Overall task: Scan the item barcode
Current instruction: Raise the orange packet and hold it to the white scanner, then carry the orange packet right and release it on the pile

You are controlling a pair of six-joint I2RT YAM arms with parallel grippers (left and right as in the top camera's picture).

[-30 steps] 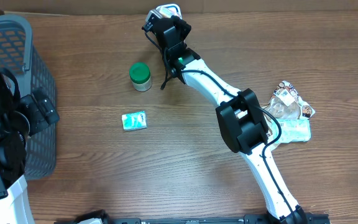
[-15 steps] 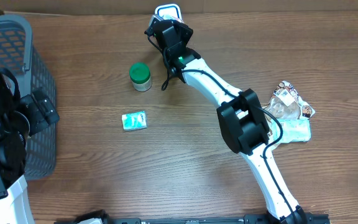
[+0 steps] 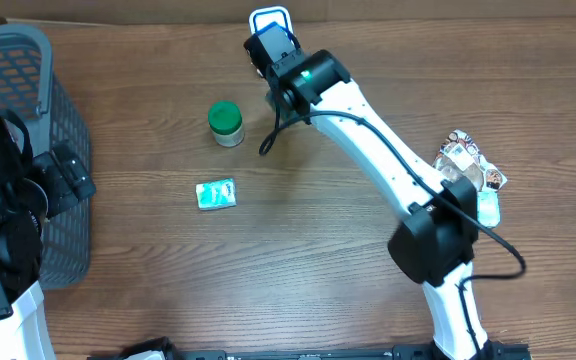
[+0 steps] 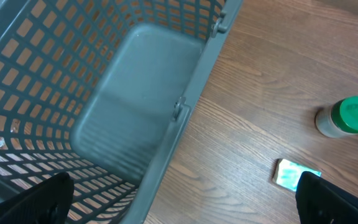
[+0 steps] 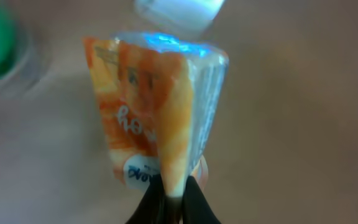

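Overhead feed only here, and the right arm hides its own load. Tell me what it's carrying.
Observer: An orange-and-white packet, pinched by its bottom seam in the shut right jaws.
Operator: Describe the face turned toward the wrist camera.
Observer: White lettering on orange, with a round white label low down. It's blurred, and I see no barcode on that side.
Operator: Now report the left arm.
Observer: The left jaws stand wide open with nothing between them, hanging over the basket at its rim.
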